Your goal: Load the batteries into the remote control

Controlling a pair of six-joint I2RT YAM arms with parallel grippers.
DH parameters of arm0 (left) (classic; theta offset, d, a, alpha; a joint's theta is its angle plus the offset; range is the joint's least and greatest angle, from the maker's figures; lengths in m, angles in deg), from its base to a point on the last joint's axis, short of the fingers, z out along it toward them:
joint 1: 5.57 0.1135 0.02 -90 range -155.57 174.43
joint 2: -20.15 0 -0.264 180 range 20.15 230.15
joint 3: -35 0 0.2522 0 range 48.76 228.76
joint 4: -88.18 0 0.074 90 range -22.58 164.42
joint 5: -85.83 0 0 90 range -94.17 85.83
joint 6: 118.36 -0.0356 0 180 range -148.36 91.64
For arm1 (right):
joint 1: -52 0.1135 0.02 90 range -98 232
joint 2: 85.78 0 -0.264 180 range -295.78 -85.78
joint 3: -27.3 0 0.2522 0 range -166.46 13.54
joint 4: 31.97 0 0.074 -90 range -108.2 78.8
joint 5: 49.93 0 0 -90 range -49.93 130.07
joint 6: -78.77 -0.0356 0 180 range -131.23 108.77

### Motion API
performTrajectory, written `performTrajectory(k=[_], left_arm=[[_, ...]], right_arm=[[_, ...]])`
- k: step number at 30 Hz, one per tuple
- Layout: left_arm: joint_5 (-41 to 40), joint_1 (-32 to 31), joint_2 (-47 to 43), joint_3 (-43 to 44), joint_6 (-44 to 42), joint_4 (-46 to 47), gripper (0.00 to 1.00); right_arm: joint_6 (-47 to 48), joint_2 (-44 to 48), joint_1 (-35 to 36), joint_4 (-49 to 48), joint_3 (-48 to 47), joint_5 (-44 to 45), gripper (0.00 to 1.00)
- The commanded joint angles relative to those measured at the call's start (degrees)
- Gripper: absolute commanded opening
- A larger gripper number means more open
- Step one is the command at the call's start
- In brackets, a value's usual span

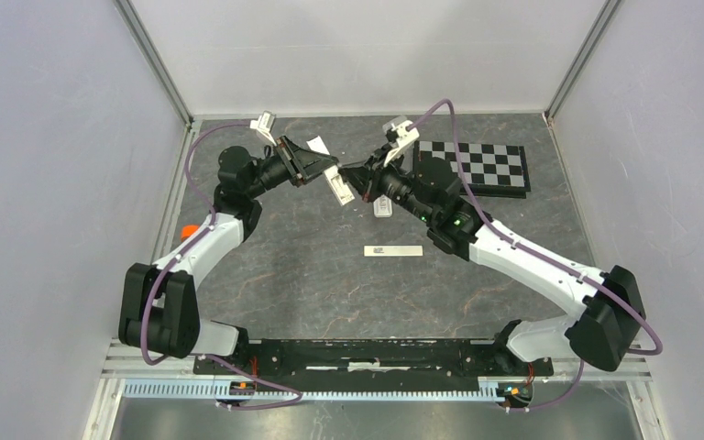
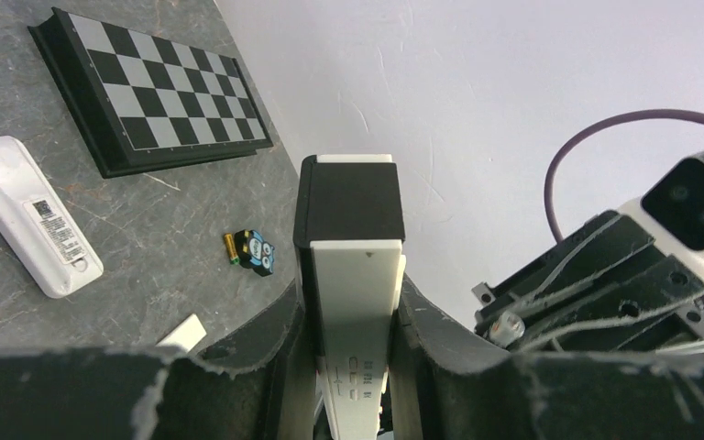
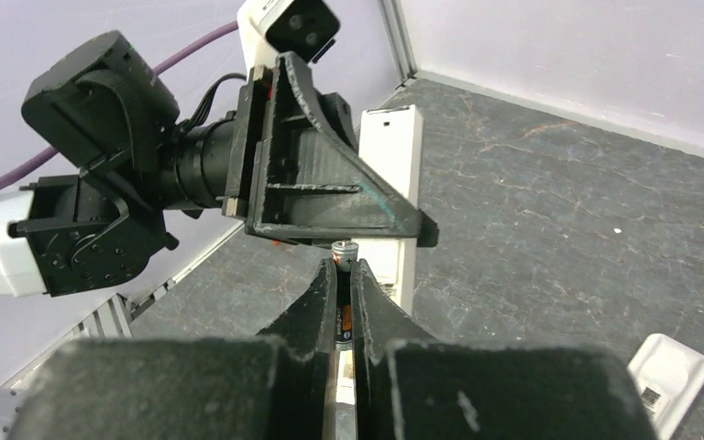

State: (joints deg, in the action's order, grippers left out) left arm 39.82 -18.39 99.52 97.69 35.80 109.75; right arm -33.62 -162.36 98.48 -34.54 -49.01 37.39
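Nothing here is legible to me. The sticker [image 2: 53,229] on the white plastic piece [image 2: 0,179] and the tiny marks on the remote control [image 2: 359,302] are too small to read.

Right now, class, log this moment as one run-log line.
left claw: shut on remote control | right claw: shut on battery | second battery: on table

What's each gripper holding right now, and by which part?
The left gripper clamps the remote control across its long sides, near the middle. The right gripper pinches a battery by its body, one metal end poking out.
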Motion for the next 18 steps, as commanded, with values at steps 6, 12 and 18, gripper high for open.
performTrajectory(k=[6,12,18], left_arm=[[0.3,0.2,-1.2,3.6,5.4,4.8,0.07],[0.1,0.3,-2.6,2.5,5.4,5.8,0.07],[0.0,0.3,-2.9,2.3,3.7,4.3,0.07]], right_arm=[[5.0,-3.3,3.4,-2.0,-3.4,1.9,0.00],[5.6,-3.8,3.4,-2.2,-4.0,2.3,0.00],[5.6,-1.9,3.5,-3.4,-3.5,4.5,0.00]])
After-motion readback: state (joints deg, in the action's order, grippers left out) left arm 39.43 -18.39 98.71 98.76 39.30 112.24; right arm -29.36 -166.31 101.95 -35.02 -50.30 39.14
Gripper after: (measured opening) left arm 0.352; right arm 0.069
